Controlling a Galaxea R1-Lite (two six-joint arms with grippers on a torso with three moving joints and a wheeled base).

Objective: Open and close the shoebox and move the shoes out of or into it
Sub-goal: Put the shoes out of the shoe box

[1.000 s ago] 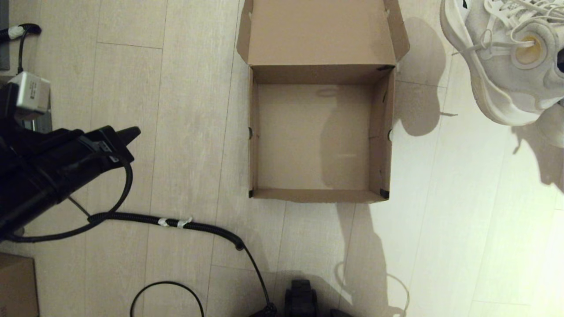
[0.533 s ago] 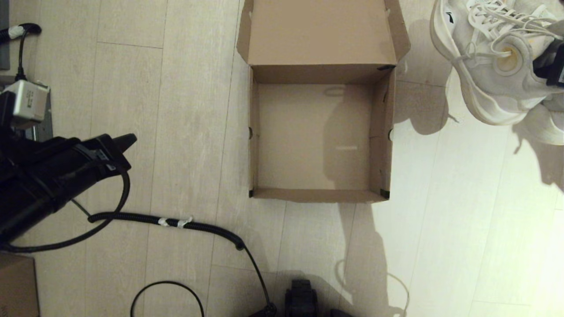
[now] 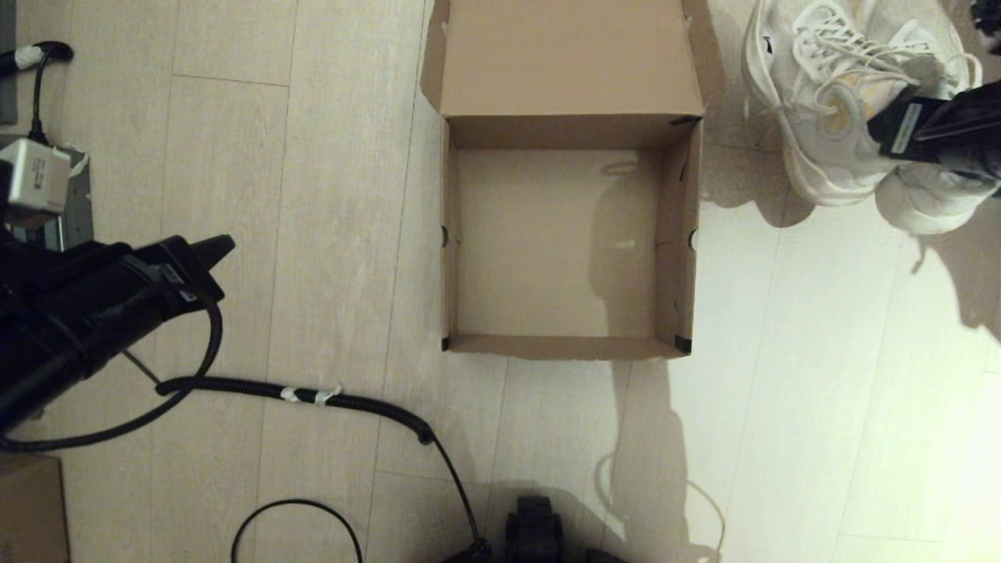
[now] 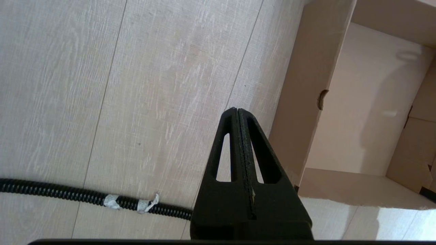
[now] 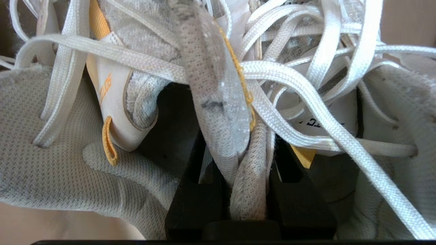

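The shoebox point(image 3: 567, 347) stands open on the floor in the middle of the head view, lid point(image 3: 567, 55) folded back, inside bare; its side wall point(image 4: 306, 85) shows in the left wrist view. The white shoes point(image 3: 821, 102) hang at the far right of the box, side by side, with a second heel point(image 3: 931, 199) behind. My right gripper point(image 3: 887, 125) is shut on the shoes' inner collars point(image 5: 248, 170), with laces point(image 5: 306, 102) draped over the fingers. My left gripper point(image 3: 223, 247) is shut and holds nothing, left of the box point(image 4: 237, 111).
A black ribbed cable point(image 3: 313, 395) with white tape runs across the floor in front of the box's left corner. A small darker carton point(image 3: 27, 508) sits at the near left. A grey-white module point(image 3: 31, 176) is at the left edge. A black part point(image 3: 534, 528) sits at the bottom centre.
The right gripper has carried the shoes leftward toward the box's far right corner. The left arm has drifted slightly back and left.
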